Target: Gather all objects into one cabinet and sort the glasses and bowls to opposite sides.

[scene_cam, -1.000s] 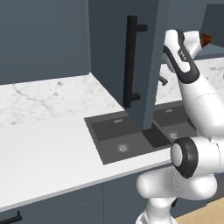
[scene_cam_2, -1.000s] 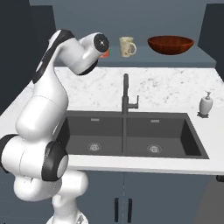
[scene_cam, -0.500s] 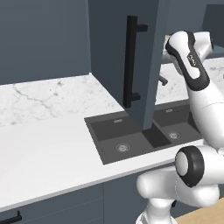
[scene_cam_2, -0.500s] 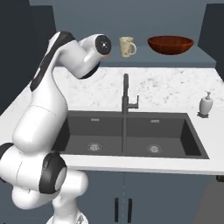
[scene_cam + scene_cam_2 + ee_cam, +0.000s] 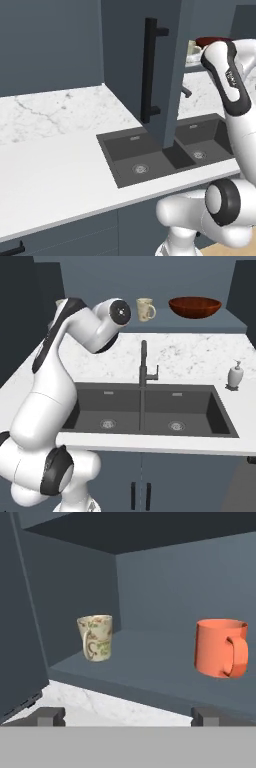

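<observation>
My gripper (image 5: 127, 717) is open in front of the open slate-blue cabinet, with nothing between its fingertips (image 5: 50, 716). On the cabinet shelf (image 5: 150, 679) a cream mug (image 5: 96, 637) with a faint pattern stands at the left, near the side wall. An orange mug (image 5: 220, 647) stands to its right, handle turned toward me. Both are upright and apart from the gripper. In the right base view a cream mug (image 5: 145, 309) and the wide dark red-brown bowl (image 5: 195, 307) stand on the same shelf, right of my arm. The bowl's rim (image 5: 212, 40) peeks past the arm.
The cabinet door (image 5: 125, 55) stands open over the sink, black bar handle (image 5: 150, 70) facing left. Below are a dark double sink (image 5: 145, 411), a black faucet (image 5: 144, 363) and a white soap dispenser (image 5: 235, 375) on the marble counter (image 5: 50, 165).
The arm has swung a little to the right along the cabinet front. The jaws stay open. Mugs and bowl have not moved.
</observation>
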### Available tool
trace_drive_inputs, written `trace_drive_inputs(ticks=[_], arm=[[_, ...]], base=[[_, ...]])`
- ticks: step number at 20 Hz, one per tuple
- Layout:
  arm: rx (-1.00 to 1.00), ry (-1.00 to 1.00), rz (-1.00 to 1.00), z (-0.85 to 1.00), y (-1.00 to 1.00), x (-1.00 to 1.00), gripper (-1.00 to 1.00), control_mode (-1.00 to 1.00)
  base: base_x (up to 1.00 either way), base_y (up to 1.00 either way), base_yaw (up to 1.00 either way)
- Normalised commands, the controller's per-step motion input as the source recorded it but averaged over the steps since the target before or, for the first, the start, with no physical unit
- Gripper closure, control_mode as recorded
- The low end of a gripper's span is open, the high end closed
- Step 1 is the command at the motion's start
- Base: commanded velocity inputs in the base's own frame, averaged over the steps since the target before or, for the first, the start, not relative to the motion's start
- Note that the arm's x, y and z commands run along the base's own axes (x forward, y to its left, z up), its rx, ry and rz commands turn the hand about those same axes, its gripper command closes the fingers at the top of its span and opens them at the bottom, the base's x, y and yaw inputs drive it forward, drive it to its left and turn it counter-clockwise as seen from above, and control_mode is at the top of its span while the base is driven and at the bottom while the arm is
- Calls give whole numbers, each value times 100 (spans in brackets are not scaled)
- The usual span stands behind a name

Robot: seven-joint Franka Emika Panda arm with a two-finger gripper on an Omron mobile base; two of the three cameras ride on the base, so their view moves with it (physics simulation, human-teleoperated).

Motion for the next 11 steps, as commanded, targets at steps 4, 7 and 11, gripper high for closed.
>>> trace_drive_inputs(ticks=[4,7,11], arm=[[0,0,-16,0,-28,0,-100,-100],[0,0,-18,0,-29,0,-100,-100],[0,0,-14,0,-17,2,-100,-100]], base=[[0,0,0],[0,0,0],[0,0,0]])
